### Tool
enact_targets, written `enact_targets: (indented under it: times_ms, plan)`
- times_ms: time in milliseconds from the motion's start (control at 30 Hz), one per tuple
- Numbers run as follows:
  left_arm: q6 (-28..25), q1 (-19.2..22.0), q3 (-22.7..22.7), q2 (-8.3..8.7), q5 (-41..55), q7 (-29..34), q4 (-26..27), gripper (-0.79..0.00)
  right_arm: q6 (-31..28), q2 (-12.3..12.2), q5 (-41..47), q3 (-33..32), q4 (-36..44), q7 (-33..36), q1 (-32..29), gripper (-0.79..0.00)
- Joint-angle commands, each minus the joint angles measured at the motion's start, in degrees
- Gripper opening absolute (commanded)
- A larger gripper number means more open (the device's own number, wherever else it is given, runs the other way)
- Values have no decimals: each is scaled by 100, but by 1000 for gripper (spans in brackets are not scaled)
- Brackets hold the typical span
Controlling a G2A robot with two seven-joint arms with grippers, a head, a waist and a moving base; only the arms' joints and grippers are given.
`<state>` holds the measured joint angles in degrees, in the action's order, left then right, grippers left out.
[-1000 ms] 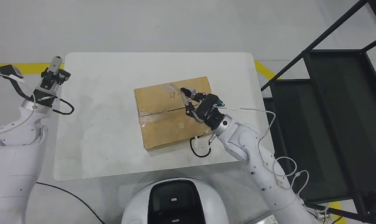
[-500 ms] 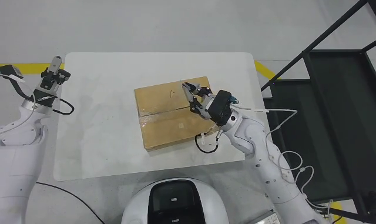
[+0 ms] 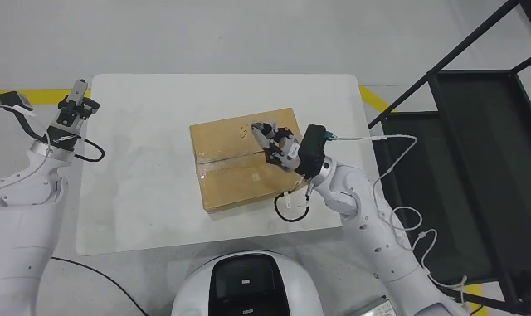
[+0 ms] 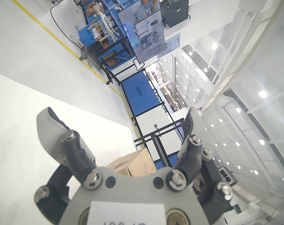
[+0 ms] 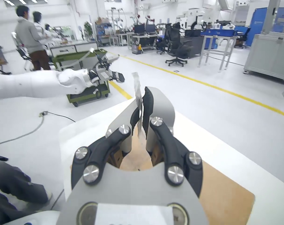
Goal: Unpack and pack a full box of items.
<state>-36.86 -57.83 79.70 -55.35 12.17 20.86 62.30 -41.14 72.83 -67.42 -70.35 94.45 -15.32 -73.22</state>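
A closed cardboard box (image 3: 232, 171) lies in the middle of the white table (image 3: 141, 192), with a tape seam across its top. My right gripper (image 3: 264, 133) is over the box's far right part, shut on a strip of clear tape (image 5: 136, 83) that stands up between its fingers (image 5: 151, 101). The right wrist view has the box top (image 5: 221, 195) below the gripper (image 5: 140, 100). My left gripper (image 3: 77, 88) hangs beyond the table's far left corner, open and holding nothing (image 4: 119, 118), well away from the box (image 4: 132, 162).
A black metal stair frame (image 3: 448, 150) stands close to the table's right side. Cables hang from the right arm (image 3: 390, 225) near the table's right edge. The table's left half is bare white surface.
The right wrist has swung to the right and tilted while its fingertips stayed over the box's far right part, holding the tape. The left arm has not moved.
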Motion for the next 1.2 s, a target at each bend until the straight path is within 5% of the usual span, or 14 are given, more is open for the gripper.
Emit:
enact_targets:
  times_ms: [0, 233, 533, 833, 1167]
  plan:
    - [0, 0, 0, 0, 0, 0, 0, 0, -130, -8, 48, -25, -54, -27, 74, -785]
    - [0, 0, 0, 0, 0, 0, 0, 0, 727, -24, 124, -160, -230, 891, -10, -785]
    - [0, 0, 0, 0, 0, 0, 0, 0, 910, -36, 221, -149, -386, 1136, -49, -785]
    - [0, 0, 0, 0, 0, 0, 0, 0, 1725, -97, -294, -434, -168, 1493, -348, -785]
    - [0, 0, 0, 0, 0, 0, 0, 0, 1782, -129, -355, -482, -29, 1071, -827, -785]
